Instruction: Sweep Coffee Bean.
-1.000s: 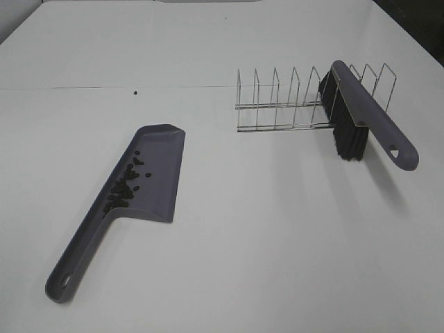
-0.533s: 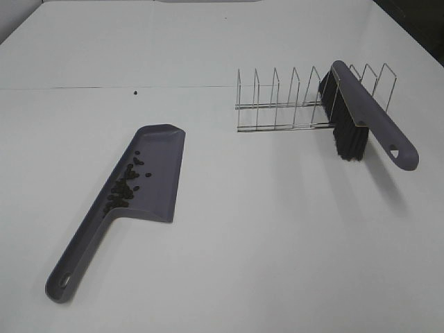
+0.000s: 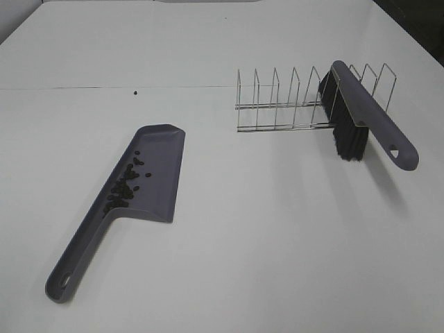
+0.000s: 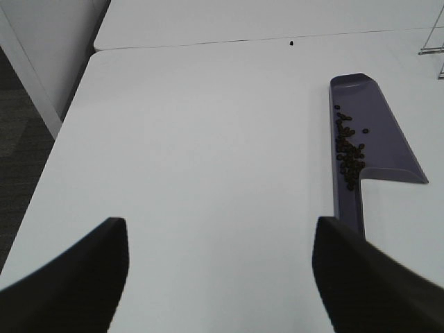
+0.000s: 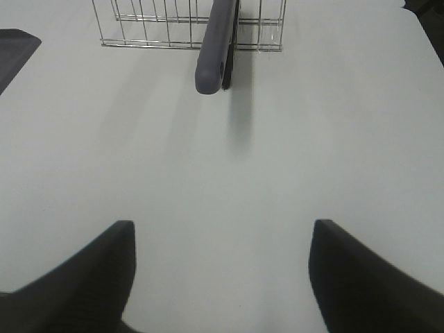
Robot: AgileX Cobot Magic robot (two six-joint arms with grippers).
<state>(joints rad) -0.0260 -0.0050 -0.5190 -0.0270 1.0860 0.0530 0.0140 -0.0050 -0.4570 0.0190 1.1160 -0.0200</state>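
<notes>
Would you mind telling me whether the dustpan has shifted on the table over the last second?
No. The dustpan lies at the same spot and angle relative to the wire rack, with the coffee beans unmoved inside it.

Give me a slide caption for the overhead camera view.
Coffee beans gathered in the grey dustpan; brush parked in the wire rack.

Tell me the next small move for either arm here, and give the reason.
Probably bring the open right gripper forward to the brush handle resting in the wire rack. One stray coffee bean lies on the table beyond the dustpan, which already holds the rest, and neither gripper holds anything.
</notes>
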